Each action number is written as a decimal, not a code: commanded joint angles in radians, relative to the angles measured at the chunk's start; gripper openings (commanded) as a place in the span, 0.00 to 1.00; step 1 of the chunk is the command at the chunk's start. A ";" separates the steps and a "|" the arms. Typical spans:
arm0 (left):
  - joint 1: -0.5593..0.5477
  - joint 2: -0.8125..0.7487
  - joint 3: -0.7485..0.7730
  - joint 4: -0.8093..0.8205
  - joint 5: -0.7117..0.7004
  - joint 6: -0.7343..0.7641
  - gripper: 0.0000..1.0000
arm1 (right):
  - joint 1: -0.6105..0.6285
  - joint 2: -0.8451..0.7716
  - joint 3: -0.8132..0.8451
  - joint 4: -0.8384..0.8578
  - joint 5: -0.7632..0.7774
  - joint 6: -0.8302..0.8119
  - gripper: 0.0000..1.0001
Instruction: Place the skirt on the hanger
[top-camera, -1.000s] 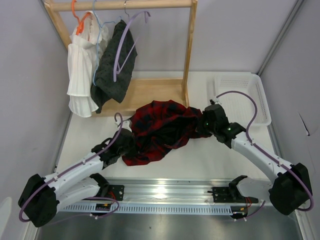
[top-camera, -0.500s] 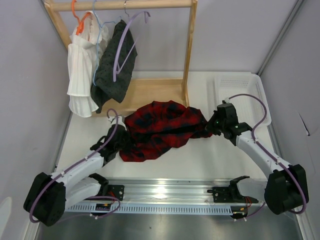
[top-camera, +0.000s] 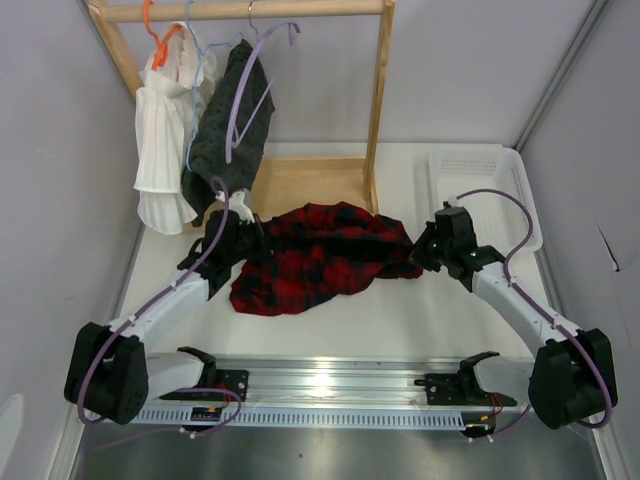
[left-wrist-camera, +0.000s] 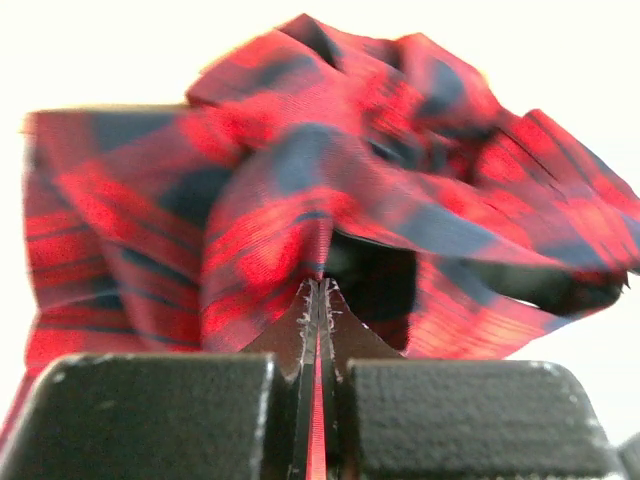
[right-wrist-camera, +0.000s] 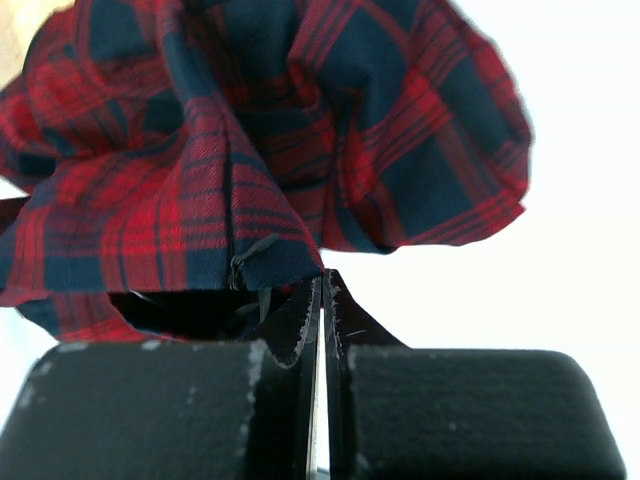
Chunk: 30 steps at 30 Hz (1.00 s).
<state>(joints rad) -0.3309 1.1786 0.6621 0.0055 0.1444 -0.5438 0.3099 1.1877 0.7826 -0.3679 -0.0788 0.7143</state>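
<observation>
Over table (top-camera: 400, 315), skirt (top-camera: 322, 255) lengthwise left-right

There were three garments: one red-and-black checked skirt (top-camera: 320, 255), one white pleated garment (top-camera: 165, 150) and one dark dotted garment (top-camera: 225, 140). There were three hangers: one orange hanger (top-camera: 162, 45), one pale blue hanger (top-camera: 190, 30) and one lilac hanger (top-camera: 248, 68). There was one wooden rack (top-camera: 380, 100), one white basket (top-camera: 480, 160) and one table (top-camera: 400, 315). Two robot arms were counted, a left arm (top-camera: 165, 305) and a right arm (top-camera: 520, 300), with one gripper each: the left gripper (left-wrist-camera: 318, 287) and the right gripper (right-wrist-camera: 322, 277).
</observation>
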 joint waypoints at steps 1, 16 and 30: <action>-0.042 -0.072 -0.087 0.037 0.155 -0.019 0.00 | 0.075 -0.002 -0.009 0.044 0.013 0.011 0.00; -0.066 -0.234 -0.272 -0.193 0.000 -0.085 0.15 | 0.155 0.049 -0.003 0.038 0.077 0.024 0.00; -0.057 -0.252 -0.105 -0.263 -0.046 0.008 0.40 | 0.136 0.020 0.003 -0.011 0.106 -0.007 0.00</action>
<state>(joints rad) -0.3923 0.9485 0.5041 -0.2432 0.0841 -0.5739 0.4450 1.2358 0.7578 -0.3679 0.0151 0.7277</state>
